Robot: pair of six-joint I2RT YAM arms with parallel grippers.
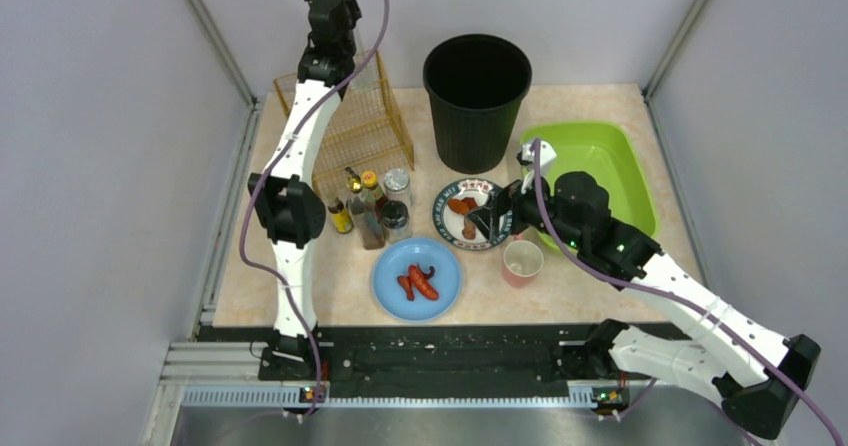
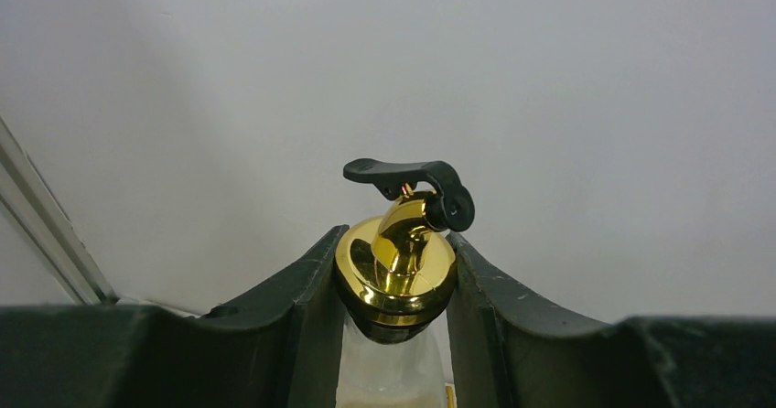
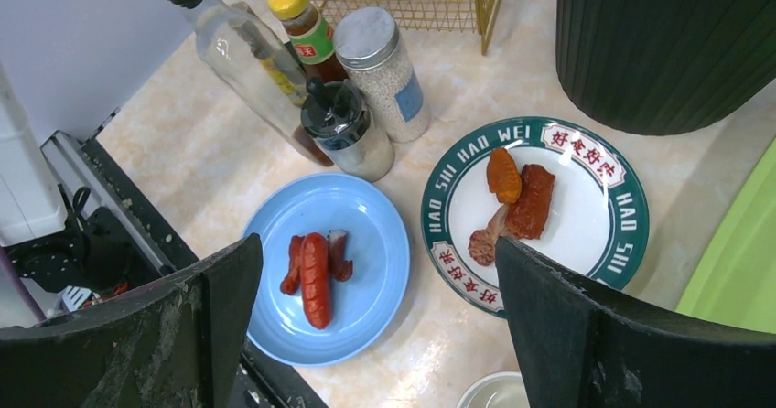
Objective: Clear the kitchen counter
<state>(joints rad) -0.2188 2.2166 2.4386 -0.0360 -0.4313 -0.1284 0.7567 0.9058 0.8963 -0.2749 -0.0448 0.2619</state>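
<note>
The kitchen counter (image 1: 620, 101) is a beige-pink speckled top. My left gripper (image 2: 393, 254) is shut on a clear bottle by its shiny gold pourer cap (image 2: 395, 266), held high in front of the grey wall. In the top view the left arm (image 1: 330, 11) rises above the gold wire basket (image 1: 350, 131). My right gripper (image 3: 377, 243) is open and empty. It hovers over the counter (image 3: 439, 335) near the green-rimmed plate (image 3: 586, 234). In the top view it (image 1: 495, 216) is at that plate's right edge.
A black bin (image 1: 476, 96) stands at the back, a lime-green tray (image 1: 590, 171) to its right. Several bottles and jars (image 1: 372, 206) cluster by the basket. The blue plate (image 1: 415, 278) holds sausages, the green-rimmed plate (image 1: 462, 214) food pieces. A pink cup (image 1: 522, 261) stands near the right gripper.
</note>
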